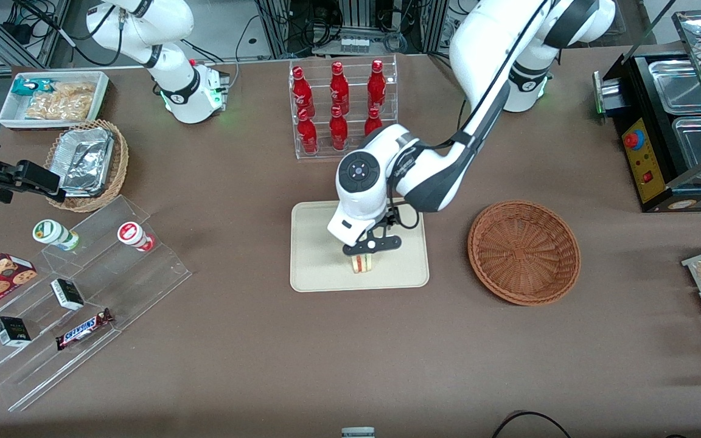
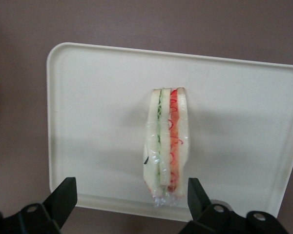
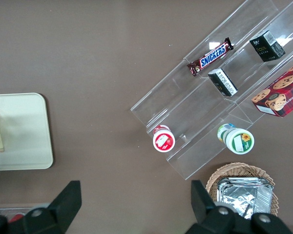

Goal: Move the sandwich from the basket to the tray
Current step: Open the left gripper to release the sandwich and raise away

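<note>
Release step: gripper (image 1: 370, 250) is hovering spread over the sandwich (image 2: 166, 144) resting on the tray (image 2: 88, 97); next, lifting clear.

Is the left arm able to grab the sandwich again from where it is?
Probably yes. The gripper hangs right above the sandwich on the tray, fingers open, nothing between them.

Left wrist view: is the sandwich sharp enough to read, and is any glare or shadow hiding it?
Left wrist view: the sandwich on the tray is sharp, its filling layers distinct, with light glints on its clear wrap and a soft shadow beside it; the open gripper fingers look darker and softer. Front view: even lighting, but the arm hides part of the sandwich; the basket shows plainly.
</note>
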`<act>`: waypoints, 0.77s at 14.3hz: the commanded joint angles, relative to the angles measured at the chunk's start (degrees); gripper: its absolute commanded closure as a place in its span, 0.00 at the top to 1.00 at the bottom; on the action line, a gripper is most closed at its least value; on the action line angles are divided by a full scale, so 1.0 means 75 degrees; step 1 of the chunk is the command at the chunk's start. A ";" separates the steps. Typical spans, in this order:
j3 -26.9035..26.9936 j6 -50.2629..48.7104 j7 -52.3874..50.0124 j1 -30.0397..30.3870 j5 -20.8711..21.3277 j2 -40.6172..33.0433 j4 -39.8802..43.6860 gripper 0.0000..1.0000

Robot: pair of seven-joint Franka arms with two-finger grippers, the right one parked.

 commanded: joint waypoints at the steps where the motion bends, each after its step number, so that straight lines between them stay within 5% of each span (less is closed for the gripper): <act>1: 0.0411 -0.0514 -0.0524 0.0017 0.0071 -0.0598 -0.0222 1.00; 5: 0.0518 -0.0913 -0.0432 0.0952 0.0012 -0.1045 -0.0503 1.00; 11: 0.0495 -0.1067 0.2014 0.2359 -0.0561 -0.2391 -0.1803 1.00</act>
